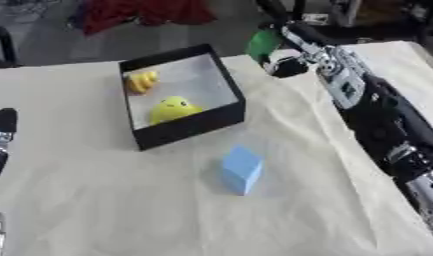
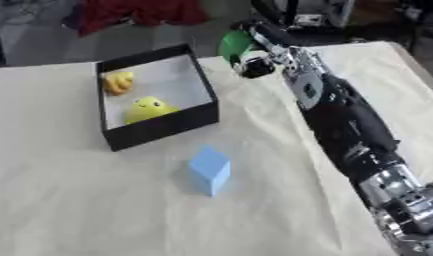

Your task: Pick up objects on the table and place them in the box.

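Currently R hand (image 2: 254, 62) at far table edge, fingers curled on green obj (image 2: 230, 44), just beyond box (image 2: 158, 127). Next: carry over box, release. Blue cube (image 2: 210, 169) remains on table.

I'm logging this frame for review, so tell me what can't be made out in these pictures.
- Right hand: blurred around a green thing in both views; still, its fingers are round it.
- Green thing: partly hidden by the hand; what it is stays unclear.
- Left hand: cut off by the left edge of the left eye view; absent from the right eye view.
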You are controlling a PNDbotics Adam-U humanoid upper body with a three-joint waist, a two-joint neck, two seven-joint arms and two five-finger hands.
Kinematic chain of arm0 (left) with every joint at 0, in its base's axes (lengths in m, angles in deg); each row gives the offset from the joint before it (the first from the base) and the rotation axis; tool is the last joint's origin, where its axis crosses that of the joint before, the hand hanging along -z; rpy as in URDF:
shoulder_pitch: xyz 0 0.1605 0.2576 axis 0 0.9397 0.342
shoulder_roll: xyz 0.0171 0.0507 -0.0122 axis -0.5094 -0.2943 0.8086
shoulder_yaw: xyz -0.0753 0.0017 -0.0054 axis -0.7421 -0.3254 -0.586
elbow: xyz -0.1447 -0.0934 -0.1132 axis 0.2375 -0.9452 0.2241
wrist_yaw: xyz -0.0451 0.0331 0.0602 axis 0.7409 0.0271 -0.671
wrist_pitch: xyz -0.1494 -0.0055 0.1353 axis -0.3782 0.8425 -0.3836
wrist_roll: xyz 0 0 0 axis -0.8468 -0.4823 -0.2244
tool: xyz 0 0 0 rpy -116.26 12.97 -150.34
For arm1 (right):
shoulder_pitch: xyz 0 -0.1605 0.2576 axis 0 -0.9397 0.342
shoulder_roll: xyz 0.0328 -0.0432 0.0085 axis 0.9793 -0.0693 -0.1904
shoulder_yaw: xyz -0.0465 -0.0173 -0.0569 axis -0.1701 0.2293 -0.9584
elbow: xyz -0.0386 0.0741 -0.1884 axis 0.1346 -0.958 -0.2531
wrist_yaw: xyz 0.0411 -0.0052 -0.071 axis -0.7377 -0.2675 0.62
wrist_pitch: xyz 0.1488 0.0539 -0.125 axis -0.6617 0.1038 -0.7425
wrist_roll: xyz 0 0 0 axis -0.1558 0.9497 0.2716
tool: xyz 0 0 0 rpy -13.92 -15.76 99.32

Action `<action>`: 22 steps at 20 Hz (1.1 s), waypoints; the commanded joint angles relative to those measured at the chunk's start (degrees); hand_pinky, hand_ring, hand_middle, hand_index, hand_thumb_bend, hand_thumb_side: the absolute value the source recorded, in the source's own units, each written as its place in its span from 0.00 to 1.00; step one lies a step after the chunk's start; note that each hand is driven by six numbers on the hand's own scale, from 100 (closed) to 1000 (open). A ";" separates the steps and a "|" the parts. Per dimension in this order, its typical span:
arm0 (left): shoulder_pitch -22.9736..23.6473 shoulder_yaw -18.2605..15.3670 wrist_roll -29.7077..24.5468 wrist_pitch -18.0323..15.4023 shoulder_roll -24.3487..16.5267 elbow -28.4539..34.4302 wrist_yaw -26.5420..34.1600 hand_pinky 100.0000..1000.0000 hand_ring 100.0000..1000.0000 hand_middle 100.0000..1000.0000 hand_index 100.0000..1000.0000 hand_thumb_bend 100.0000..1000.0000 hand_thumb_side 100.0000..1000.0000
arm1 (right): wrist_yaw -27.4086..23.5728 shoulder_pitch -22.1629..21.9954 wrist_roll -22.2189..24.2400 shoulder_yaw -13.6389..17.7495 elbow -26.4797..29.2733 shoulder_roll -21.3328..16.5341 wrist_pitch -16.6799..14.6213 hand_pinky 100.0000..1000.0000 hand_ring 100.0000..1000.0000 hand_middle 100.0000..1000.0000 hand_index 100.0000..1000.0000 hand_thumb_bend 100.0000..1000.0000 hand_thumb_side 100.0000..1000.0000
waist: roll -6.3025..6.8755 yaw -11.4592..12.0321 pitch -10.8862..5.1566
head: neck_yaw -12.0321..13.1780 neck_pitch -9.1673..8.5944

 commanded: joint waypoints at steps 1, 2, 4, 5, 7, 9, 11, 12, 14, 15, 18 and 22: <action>-0.64 -0.19 -0.08 -0.11 -0.92 0.92 -0.20 0.63 0.54 0.56 0.78 0.76 0.65 | -3.35 1.74 2.50 -0.59 1.35 0.76 -0.42 0.76 0.77 0.36 0.59 0.00 0.18 | 0.41 0.33 -0.67 | -0.39 -0.10; -0.72 -0.17 -0.10 -0.12 -0.88 0.93 -0.21 0.63 0.54 0.56 0.78 0.76 0.65 | -4.34 1.85 3.27 -0.95 1.43 1.28 -0.51 0.76 0.77 0.36 0.59 0.00 0.19 | 0.43 0.52 -0.67 | -0.54 -0.10; -0.81 -0.14 -0.12 -0.15 -0.83 0.96 -0.22 0.63 0.54 0.56 0.78 0.76 0.65 | -6.42 2.03 4.58 -1.74 1.83 1.98 -0.52 0.76 0.77 0.36 0.60 0.00 0.21 | 0.43 0.79 -0.70 | -0.75 -0.10; -0.84 -0.10 -0.14 -0.15 -0.81 0.95 -0.21 0.63 0.54 0.56 0.78 0.76 0.65 | -7.47 2.12 5.20 -2.21 2.18 2.43 -0.53 0.76 0.77 0.36 0.61 0.00 0.21 | 0.43 0.91 -0.71 | -0.87 -0.10; -0.91 0.03 -0.25 -0.16 -0.76 0.93 -0.20 0.63 0.54 0.56 0.78 0.76 0.65 | -9.56 2.31 6.39 -3.22 3.04 3.18 -0.54 0.77 0.78 0.37 0.62 0.00 0.22 | 0.42 1.17 -0.72 | -1.13 -0.10; -1.00 0.13 -0.36 -0.20 -0.69 0.94 -0.18 0.63 0.54 0.56 0.78 0.76 0.65 | -11.52 2.40 7.65 -4.22 3.94 3.92 -0.71 0.77 0.78 0.38 0.66 0.00 0.24 | 0.43 1.41 -0.75 | -1.32 -0.10; -1.09 0.17 -0.41 -0.24 -0.61 0.98 -0.19 0.63 0.54 0.56 0.78 0.76 0.65 | -13.45 2.35 9.02 -5.02 4.52 4.58 -0.82 0.78 0.79 0.39 0.68 0.00 0.27 | 0.45 1.63 -0.77 | -1.45 -0.10; -1.14 0.18 -0.42 -0.25 -0.57 0.98 -0.19 0.63 0.54 0.56 0.78 0.76 0.65 | -14.43 2.33 9.65 -5.36 4.71 4.77 -0.77 0.78 0.80 0.43 0.73 0.00 0.32 | 0.45 1.74 -0.77 | -1.50 -0.10; -1.24 0.21 -0.44 -0.25 -0.46 0.93 -0.22 0.63 0.54 0.56 0.78 0.76 0.65 | -16.20 2.30 11.01 -6.09 5.04 4.96 -0.74 0.79 0.82 0.50 0.80 0.00 0.42 | 0.45 1.92 -0.78 | -1.54 -0.10; -1.28 0.24 -0.46 -0.27 -0.41 0.92 -0.23 0.63 0.54 0.56 0.78 0.76 0.65 | -16.64 2.31 11.75 -6.45 5.25 4.94 -0.78 0.80 0.83 0.55 0.83 0.00 0.48 | 0.45 1.98 -0.78 | -1.57 -0.10; -1.34 0.25 -0.47 -0.37 -0.37 0.99 -0.20 0.63 0.54 0.56 0.78 0.76 0.65 | -15.82 2.16 13.20 -6.91 5.57 4.90 -0.92 0.84 0.92 0.83 0.93 0.00 0.77 | 0.42 2.05 -0.76 | -1.54 -0.10; -1.35 0.22 -0.48 -0.35 -0.37 1.01 -0.23 0.63 0.54 0.56 0.78 0.76 0.65 | -13.51 1.98 12.87 -6.55 4.76 4.72 -0.92 0.87 0.97 0.95 0.97 0.00 0.84 | 0.41 1.98 -0.75 | -1.44 -0.10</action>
